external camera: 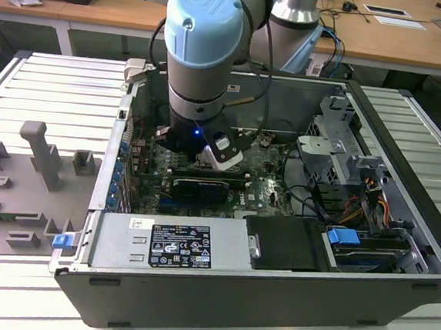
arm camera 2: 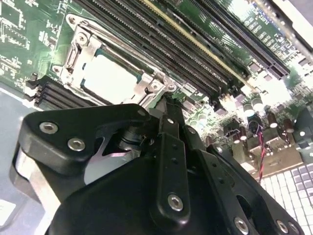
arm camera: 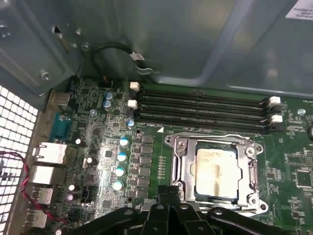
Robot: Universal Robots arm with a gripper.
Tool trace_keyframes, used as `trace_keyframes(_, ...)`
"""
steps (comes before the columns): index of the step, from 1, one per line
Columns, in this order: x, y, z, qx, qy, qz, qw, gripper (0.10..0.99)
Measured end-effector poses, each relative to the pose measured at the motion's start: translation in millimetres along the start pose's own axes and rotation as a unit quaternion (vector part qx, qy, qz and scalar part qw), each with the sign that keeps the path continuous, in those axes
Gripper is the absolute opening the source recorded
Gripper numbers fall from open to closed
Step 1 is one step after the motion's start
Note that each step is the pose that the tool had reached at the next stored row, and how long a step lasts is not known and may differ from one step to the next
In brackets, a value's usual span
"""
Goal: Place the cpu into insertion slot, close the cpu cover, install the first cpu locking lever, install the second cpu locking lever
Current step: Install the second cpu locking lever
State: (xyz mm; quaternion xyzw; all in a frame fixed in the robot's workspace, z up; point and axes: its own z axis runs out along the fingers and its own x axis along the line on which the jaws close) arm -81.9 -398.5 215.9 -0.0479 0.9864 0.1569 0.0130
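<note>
Cpu (arm camera: 217, 169) is seated in the insertion slot (arm camera: 183, 169), with the cpu cover (arm camera: 215, 140) lowered over it. Lever engagement cannot be judged. End effector (arm camera: 168, 203) is clenched, empty, at the socket's near edge.

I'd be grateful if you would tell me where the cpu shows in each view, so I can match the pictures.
Exterior view: I cannot make out the cpu; the arm's wrist hangs over that part of the board.
First wrist view: the cpu sits in the silver socket frame, just beyond the gripper.
Second wrist view: the cpu lies in the same frame, beside the gripper.
Shared landmark: the long black memory slots running alongside the socket.
</note>
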Motion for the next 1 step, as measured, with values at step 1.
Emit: trace_keyframes(1,-0.1,0.2,-0.3,-0.0001,-0.0001,0.000,1.0000,0.106)
